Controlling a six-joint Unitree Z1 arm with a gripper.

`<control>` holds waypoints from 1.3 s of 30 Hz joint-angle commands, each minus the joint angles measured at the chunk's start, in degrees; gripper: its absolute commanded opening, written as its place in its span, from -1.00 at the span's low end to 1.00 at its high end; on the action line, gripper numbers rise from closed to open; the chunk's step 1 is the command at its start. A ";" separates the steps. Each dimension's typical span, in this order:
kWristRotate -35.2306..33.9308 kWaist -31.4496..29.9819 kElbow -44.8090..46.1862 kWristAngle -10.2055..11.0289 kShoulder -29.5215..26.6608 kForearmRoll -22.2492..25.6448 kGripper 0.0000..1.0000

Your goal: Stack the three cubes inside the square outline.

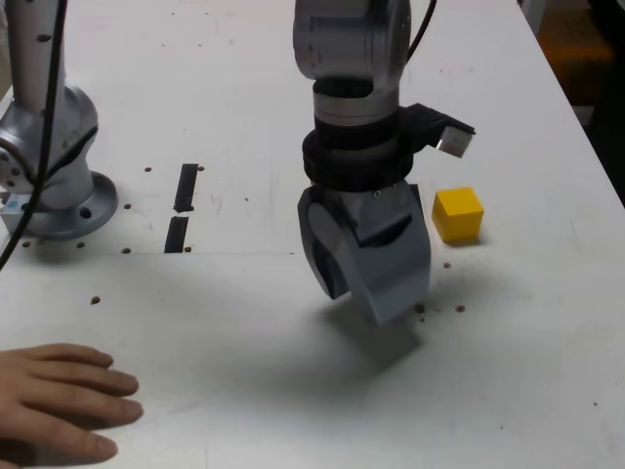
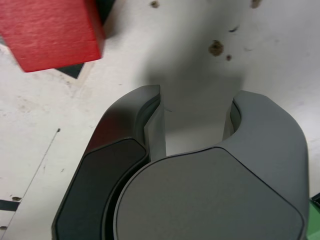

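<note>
In the exterior view my gripper point(image 1: 376, 298) hangs low over the white table point(image 1: 244, 322), jaws half open and nothing in them. The yellow cube point(image 1: 457, 213) rests on the table to the exterior view's right of it, apart from it. The wrist view shows the red cube point(image 2: 50, 32) beyond the gripper point(image 2: 197, 115), sitting over a corner of the black tape of the square outline point(image 2: 75, 71). A green sliver point(image 2: 315, 220) at that frame's edge may be the green cube. The arm hides the red cube and most of the outline in the exterior view.
A person's hand point(image 1: 59, 401) lies flat on the table at the near left of the exterior view. The arm's base point(image 1: 54, 171) stands at the left. Two short black tape strips point(image 1: 182, 207) lie between the base and the gripper.
</note>
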 commanded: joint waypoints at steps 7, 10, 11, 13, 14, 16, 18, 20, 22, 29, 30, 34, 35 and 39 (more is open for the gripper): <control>-1.38 0.76 1.91 2.03 -6.45 4.03 0.00; -2.13 1.83 1.91 4.13 -9.18 6.88 0.07; -2.24 2.24 1.88 4.82 -9.84 7.82 0.09; -2.36 2.99 1.81 6.16 -10.70 9.44 0.15; -2.36 3.36 1.78 7.02 -10.93 10.25 0.18; -2.26 3.70 1.82 8.14 -10.85 10.97 0.22; -2.07 3.78 1.87 8.93 -10.48 11.18 0.26; -1.74 3.80 1.92 9.70 -9.82 11.08 0.32; -1.34 3.81 1.80 10.36 -9.00 10.80 0.38; 0.22 3.97 -0.68 12.43 -5.30 10.44 0.41; 0.32 4.10 -0.92 12.61 -4.88 10.45 0.41; 0.50 5.21 -1.37 13.33 -3.22 10.29 0.41; 0.52 5.60 -1.40 13.48 -2.83 10.19 0.41; 0.54 7.05 -1.46 13.85 -1.67 9.83 0.41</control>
